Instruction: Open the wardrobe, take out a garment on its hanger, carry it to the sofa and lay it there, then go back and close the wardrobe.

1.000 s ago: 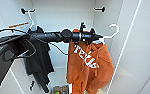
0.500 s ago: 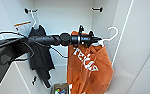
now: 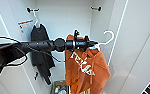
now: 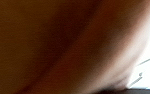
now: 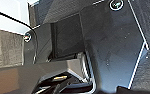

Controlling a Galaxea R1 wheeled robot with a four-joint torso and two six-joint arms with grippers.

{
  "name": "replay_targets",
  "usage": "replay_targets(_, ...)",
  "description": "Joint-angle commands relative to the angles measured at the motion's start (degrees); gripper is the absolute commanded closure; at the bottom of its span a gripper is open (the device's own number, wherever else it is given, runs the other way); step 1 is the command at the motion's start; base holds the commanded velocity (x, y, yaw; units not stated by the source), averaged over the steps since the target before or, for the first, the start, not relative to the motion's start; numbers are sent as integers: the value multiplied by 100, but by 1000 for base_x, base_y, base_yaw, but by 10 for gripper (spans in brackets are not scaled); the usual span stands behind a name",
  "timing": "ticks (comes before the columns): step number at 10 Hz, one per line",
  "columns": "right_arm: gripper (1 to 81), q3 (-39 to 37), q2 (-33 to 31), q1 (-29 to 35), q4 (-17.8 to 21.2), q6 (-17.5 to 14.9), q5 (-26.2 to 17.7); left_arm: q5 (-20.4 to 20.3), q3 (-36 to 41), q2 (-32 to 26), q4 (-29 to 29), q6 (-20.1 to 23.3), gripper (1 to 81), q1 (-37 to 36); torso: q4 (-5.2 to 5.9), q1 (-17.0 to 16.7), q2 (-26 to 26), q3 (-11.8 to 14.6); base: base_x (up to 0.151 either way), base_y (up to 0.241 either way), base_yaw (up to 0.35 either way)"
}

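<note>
Wardrobe open, garment off the rail, held out on the left arm.

Wardrobe (image 3: 131, 37) stands open, white inside; sofa leg and door closing are left, as I judge it. Garment (image 3: 84, 67), burnt orange with white block letters too blurred to read for certain, hangs in front of the interior from its hanger (image 3: 107, 37), hook free in the air. Black T-shirt (image 3: 42, 52) hangs from a peg. Left gripper (image 3: 93, 44) sits at the hanger's neck, apparently pinching it; fingers not visible, cannot tell. Orange-topped label (image 3: 24, 25) on the left wall, illegible.
</note>
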Motion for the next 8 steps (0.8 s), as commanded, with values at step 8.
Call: replay_targets(8, 10, 31, 38, 136, -16, -21, -318, -551, 1186, -578, 836, 99, 811, -362, 2, -11, -7, 2, -114, 0, 0)
